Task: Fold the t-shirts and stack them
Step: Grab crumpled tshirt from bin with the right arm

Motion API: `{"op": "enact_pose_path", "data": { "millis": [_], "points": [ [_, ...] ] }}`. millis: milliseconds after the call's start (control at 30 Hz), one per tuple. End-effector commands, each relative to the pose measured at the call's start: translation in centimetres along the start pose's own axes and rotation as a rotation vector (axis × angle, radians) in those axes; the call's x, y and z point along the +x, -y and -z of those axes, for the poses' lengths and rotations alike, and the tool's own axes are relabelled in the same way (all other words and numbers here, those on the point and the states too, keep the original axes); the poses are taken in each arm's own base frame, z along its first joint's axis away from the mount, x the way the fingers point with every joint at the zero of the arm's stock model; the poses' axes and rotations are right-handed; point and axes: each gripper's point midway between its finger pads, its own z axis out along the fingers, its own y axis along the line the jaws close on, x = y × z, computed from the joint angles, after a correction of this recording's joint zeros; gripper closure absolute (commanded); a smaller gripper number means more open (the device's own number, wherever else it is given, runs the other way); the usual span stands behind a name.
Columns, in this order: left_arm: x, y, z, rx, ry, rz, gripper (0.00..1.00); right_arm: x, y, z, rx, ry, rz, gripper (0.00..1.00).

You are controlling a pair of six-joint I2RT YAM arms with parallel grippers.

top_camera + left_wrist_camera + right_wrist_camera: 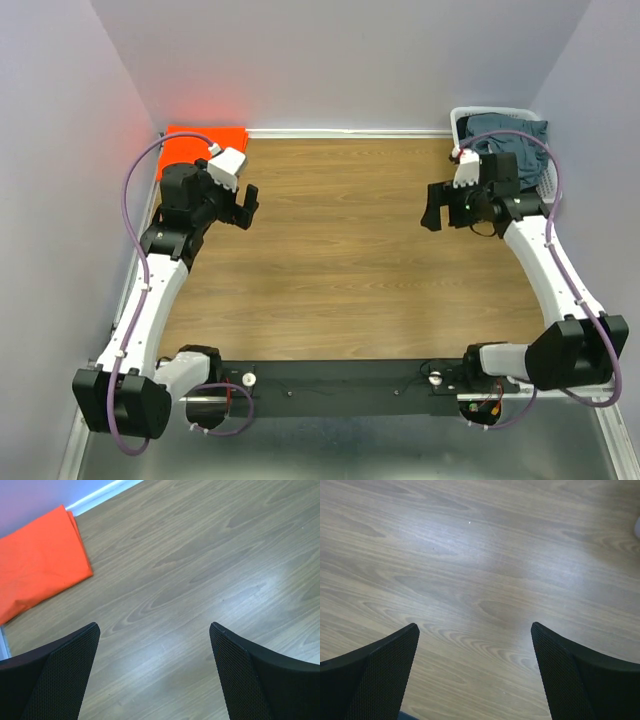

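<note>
Two sets of jaws, both spread wide and holding nothing. The left jaws hang over bare wood with the folded orange t-shirt (35, 565) lying off to their left. The right jaws have only wood grain beneath them.

Out past the right jaws, the blue-grey t-shirt (510, 140) lies bunched in the white basket (470, 112) at the far right corner of the tabletop (340, 250). The orange one sits flat in the far left corner, well apart from it.

Your step, as I judge it, is fetching the blue-grey shirt. Bring the right jaws in over the basket from above and pinch a raised fold rather than digging deep. Lift until the cloth hangs clear of the rim before you carry it to the open middle. Have the left jaws ready to take a second edge for spreading.
</note>
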Motion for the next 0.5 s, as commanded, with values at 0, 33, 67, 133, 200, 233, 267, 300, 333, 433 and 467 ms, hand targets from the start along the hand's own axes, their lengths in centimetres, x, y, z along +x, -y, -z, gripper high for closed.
{"op": "enact_pose_path", "data": {
  "millis": [0,33,67,133,200,233,267,300,333,433,467],
  "points": [
    [-0.2,0.7,-0.3,0.06,-0.027,-0.018,0.02,-4.0,1.2,1.0,-0.014,0.051,0.024,0.0],
    [0.0,0.7,-0.4,0.062,-0.035,-0.019,0.02,-4.8,2.1,0.3,-0.011,0.042,0.007,0.0],
    [0.1,0.7,-0.5,0.064,-0.042,-0.021,0.02,-5.8,2.6,0.1,-0.02,0.044,0.002,0.0],
    [-0.1,0.6,-0.5,0.064,-0.045,-0.026,0.02,-9.7,5.8,2.2,0.002,0.113,-0.027,0.0],
    [-0.2,0.5,-0.6,0.06,-0.047,-0.025,0.02,-10.6,9.4,1.4,0.035,0.076,-0.069,0.0],
    [-0.1,0.4,-0.6,0.056,-0.051,-0.025,0.02,-13.2,10.9,2.4,0.075,0.127,-0.051,0.0],
    [0.0,0.3,-0.7,0.051,-0.056,-0.024,0.02,-13.5,12.5,1.4,0.093,0.107,-0.063,0.0],
    [0.0,0.2,-0.8,0.052,-0.059,-0.023,0.02,-14.0,14.4,1.4,0.127,0.113,-0.077,0.0],
    [0.2,0.1,-0.9,0.049,-0.064,-0.021,0.02,-16.0,16.0,2.4,0.181,0.16,-0.061,0.0],
    [0.5,0.0,-1.4,0.049,-0.082,-0.014,0.02,-16.1,20.6,0.3,0.24,0.135,-0.118,0.0],
    [0.8,-0.1,-1.6,0.049,-0.092,-0.014,0.02,-17.1,21.6,0.4,0.262,0.158,-0.121,0.0]
  ]
}}
